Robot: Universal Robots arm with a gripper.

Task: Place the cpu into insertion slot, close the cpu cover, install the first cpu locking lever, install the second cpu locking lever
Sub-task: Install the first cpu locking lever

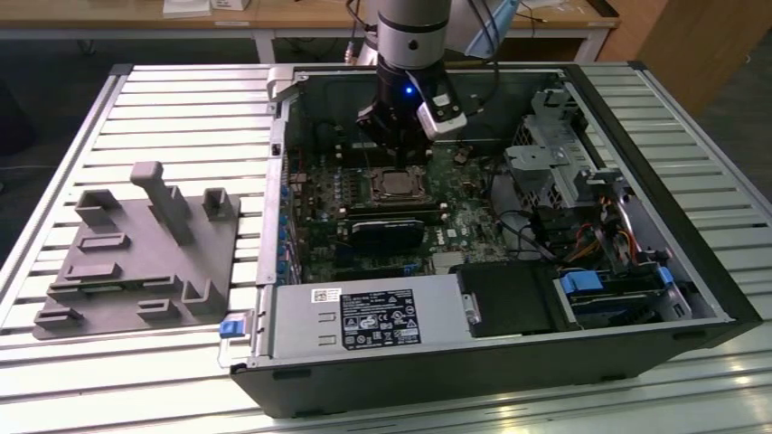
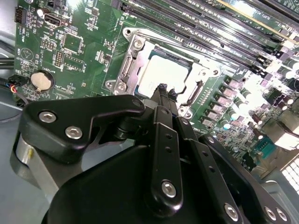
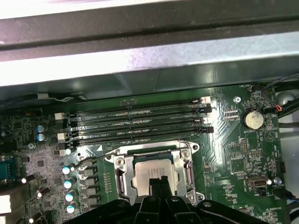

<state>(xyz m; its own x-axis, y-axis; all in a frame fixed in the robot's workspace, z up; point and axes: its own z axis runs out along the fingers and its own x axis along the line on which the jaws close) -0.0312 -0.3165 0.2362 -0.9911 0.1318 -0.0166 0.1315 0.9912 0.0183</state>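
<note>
Far left: a grey fixture tray (image 1: 133,253) is sitting on the slatted table (image 1: 181,99) at the exterior view's left, well apart from the action.
Left of centre: the open computer case (image 1: 483,384) is lying on its side, with the power supply (image 1: 362,318) running along its near edge.
Centre, arm: the gripper (image 1: 389,165) is hanging straight down over the green circuit board (image 3: 233,158), tips right above the insertion slot (image 1: 396,187).
Gripper state: in both wrist views the fingers (image 2: 162,100) are looking pinched together with nothing between them, so it's carrying nothing.
Chip: the cpu (image 3: 148,169) is already sitting in the slot, silver face up, near the memory slots (image 3: 140,122).
Cover: the cpu cover (image 3: 122,176) is lying flat round the chip, whose face is showing through the window.
Step in hand: placing and cover-closing look done, so it's probably lever time. A thin wire lever (image 3: 96,158) is sticking out beside the socket, and there's no telling if it's latched.
What the move calls for: likely a firm sideways-and-down push with the closed tips, hooking the wire under its catch while steering clear of the chip face.
Right: drive bays (image 1: 555,163) are crowding the case's right side, out of the way.
</note>
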